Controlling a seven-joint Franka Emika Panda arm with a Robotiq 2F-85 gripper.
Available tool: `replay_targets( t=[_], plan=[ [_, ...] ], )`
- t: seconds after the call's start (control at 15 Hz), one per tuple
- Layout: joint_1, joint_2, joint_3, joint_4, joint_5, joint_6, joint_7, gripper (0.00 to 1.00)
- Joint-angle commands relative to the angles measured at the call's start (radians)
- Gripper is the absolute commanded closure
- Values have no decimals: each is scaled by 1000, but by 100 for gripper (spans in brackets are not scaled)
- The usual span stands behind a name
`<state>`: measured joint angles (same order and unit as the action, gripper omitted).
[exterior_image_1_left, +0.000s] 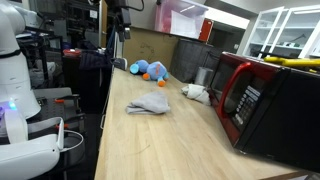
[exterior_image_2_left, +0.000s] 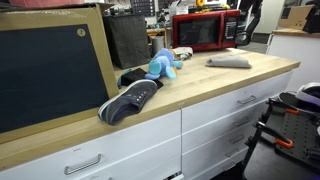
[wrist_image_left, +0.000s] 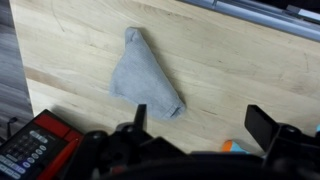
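Note:
My gripper (wrist_image_left: 200, 120) is open and empty, high above the wooden counter (wrist_image_left: 230, 60). A crumpled grey cloth (wrist_image_left: 145, 75) lies flat on the counter just left of the gap between the fingers; it shows in both exterior views (exterior_image_1_left: 150, 104) (exterior_image_2_left: 229, 61). A blue and orange plush toy (wrist_image_left: 232, 146) peeks out under the gripper body, and shows more fully in both exterior views (exterior_image_1_left: 152, 70) (exterior_image_2_left: 162, 65). The arm (exterior_image_1_left: 120, 20) hangs over the far end of the counter.
A red and black microwave (exterior_image_1_left: 265, 100) (exterior_image_2_left: 203, 32) (wrist_image_left: 35, 150) stands at one end of the counter. A crumpled white cloth (exterior_image_1_left: 196, 92) lies near it. A dark sneaker (exterior_image_2_left: 130, 98) lies by the plush toy. A large cardboard box with a black panel stands at the other end.

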<state>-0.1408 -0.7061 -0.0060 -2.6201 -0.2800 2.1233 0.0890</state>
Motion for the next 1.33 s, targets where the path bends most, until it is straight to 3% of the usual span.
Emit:
replay_targets(
  t=[0.0,0.47,0.87,1.27],
  plan=[
    [-53,171,54,90,-44,33,137,0],
    [-45,465,75,327,-50,91,336,0],
    [-6,633,55,455,-82,237,368,0],
    [33,823,5,611,-154,300,385,0]
  ],
)
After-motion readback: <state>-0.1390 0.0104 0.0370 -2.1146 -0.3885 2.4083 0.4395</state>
